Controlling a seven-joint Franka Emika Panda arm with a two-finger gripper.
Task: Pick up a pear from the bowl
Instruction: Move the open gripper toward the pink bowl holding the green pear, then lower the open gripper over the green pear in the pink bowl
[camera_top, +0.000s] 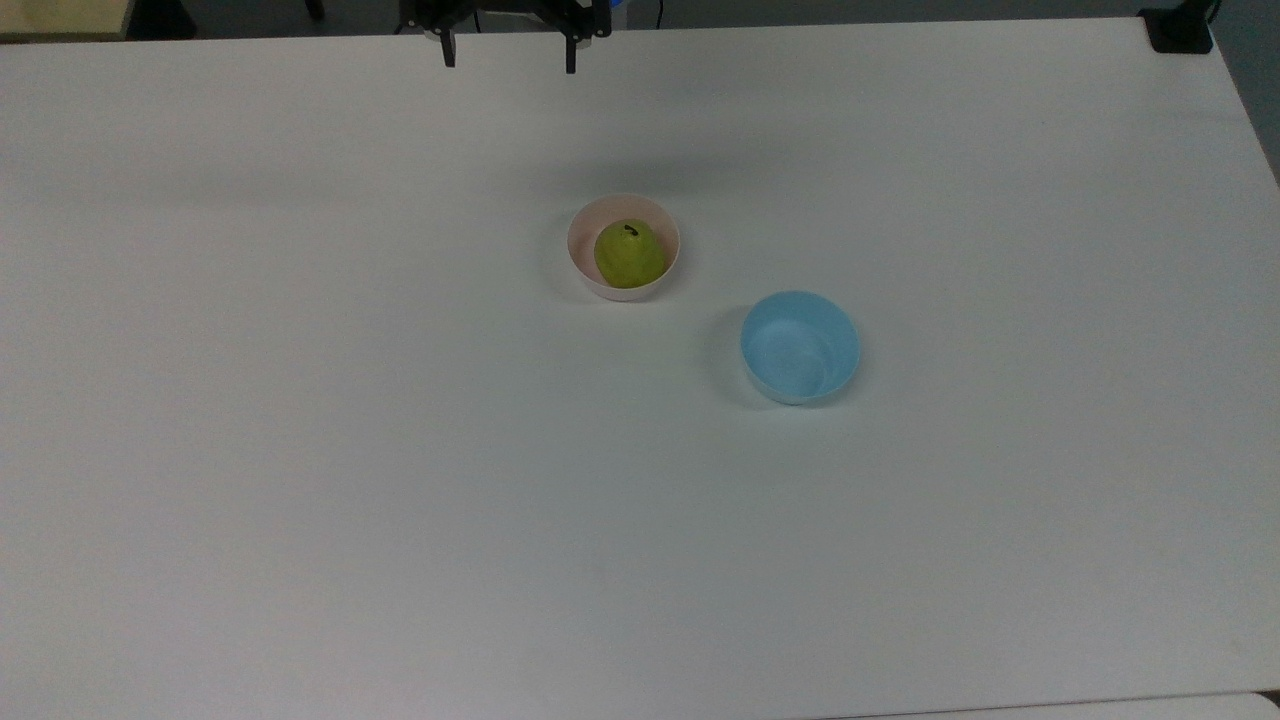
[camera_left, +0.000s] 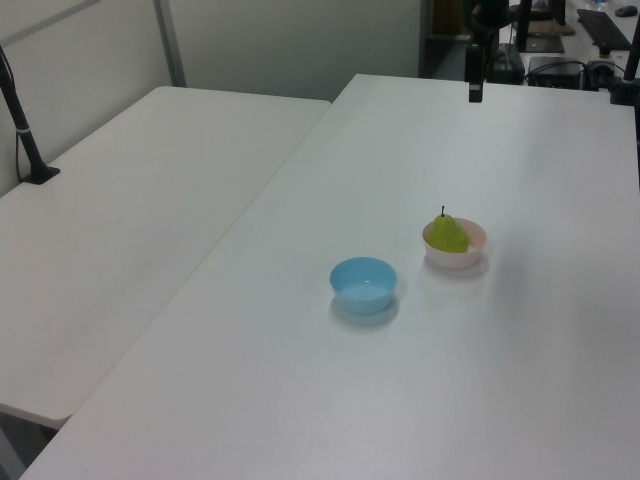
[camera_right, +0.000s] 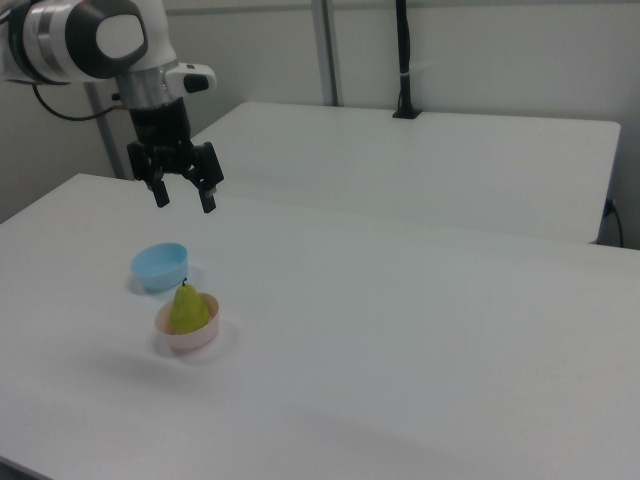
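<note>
Two bowls sit on the white table: the pale pink bowl holds the pear, stem up, and an empty blue bowl sits near it. High above and well apart from both hangs the gripper, fingers spread wide. A good approach would centre over the pear, descend straight, and straddle its belly inside the pink rim

The pear sat in the bowl; the gripper hung spread wide at the table's far edge.
</note>
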